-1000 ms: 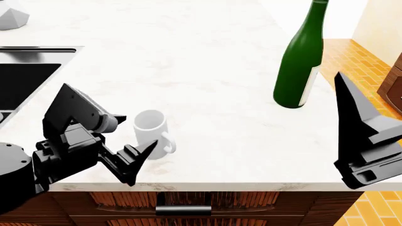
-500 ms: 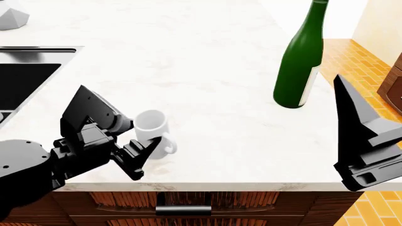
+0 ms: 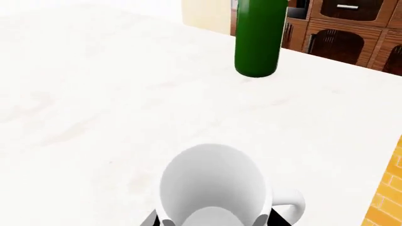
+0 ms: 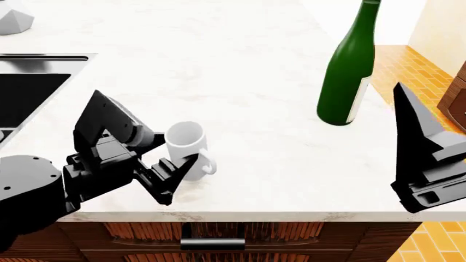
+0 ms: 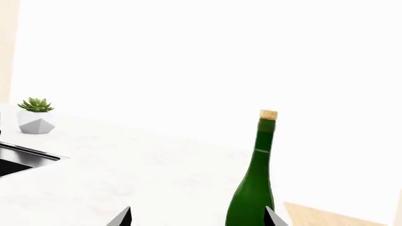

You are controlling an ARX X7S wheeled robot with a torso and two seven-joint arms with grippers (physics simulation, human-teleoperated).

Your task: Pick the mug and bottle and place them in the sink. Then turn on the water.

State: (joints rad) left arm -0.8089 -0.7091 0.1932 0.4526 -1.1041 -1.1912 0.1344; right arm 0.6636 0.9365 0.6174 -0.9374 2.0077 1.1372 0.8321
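Mug (image 4: 186, 148), small, white and cylindrical, is seen near the front edge of a pale marble-look countertop (image 4: 240, 65), tilted with its open mouth turned up toward the camera. It is clasped between the two black fingers of the left gripper (image 4: 161, 154), one finger pressed to its far side and the other to its near side, with the loop handle left free on the side toward the bottle. In the left wrist view the mug (image 3: 213, 186) fills the foreground, and its hollow interior is shown with black fingertips at either side of its base.

Well apart from the mug, toward the right, a tall dark green wine bottle (image 4: 350, 71) is stood upright on the countertop, its white label partly visible. In the right wrist view the bottle (image 5: 253, 183) is shown with a tan cork top. The right gripper (image 4: 426, 158) is held off the counter's right end, near the bottle but not touching it, with its fingers spread and nothing between them.

At the far left, a corner of the black sink (image 4: 29, 82) with a steel rim is set into the counter. A white faceted planter (image 5: 35, 121) with a green succulent is placed beyond it.
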